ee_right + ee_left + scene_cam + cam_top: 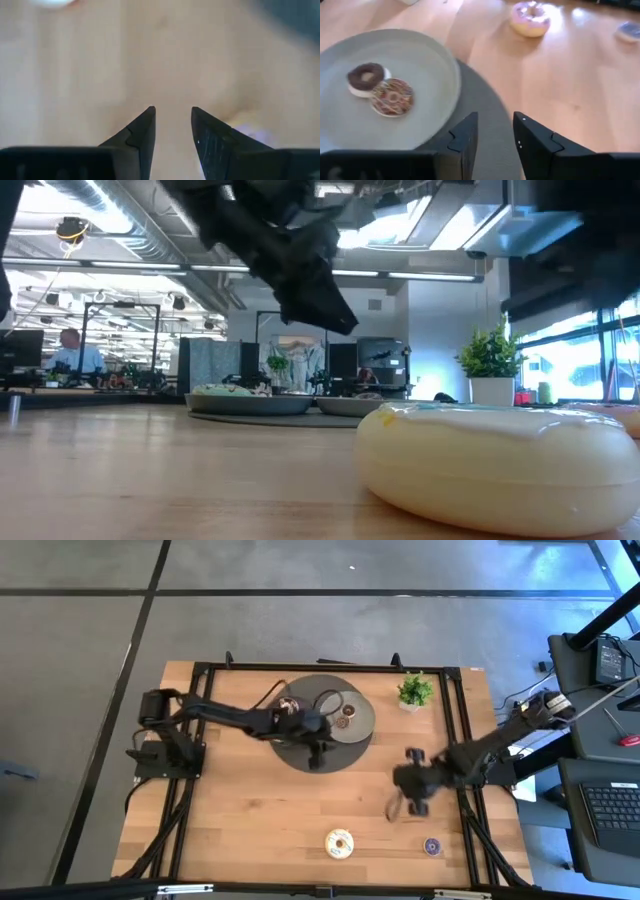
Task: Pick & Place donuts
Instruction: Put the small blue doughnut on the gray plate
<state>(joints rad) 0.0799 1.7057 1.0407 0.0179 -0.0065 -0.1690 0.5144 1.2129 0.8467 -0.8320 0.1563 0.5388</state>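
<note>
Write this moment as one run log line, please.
left gripper: open, empty, over dark mat | right gripper: open, empty, near purple donut | cream donut: on table

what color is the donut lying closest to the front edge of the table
Cream-white icing on the donut, clearest in the low view, where it fills the foreground.

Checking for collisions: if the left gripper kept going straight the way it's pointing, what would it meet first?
Probably the dark plate just under the open left gripper, then bare table. The cream donut lies slightly aside.
</note>
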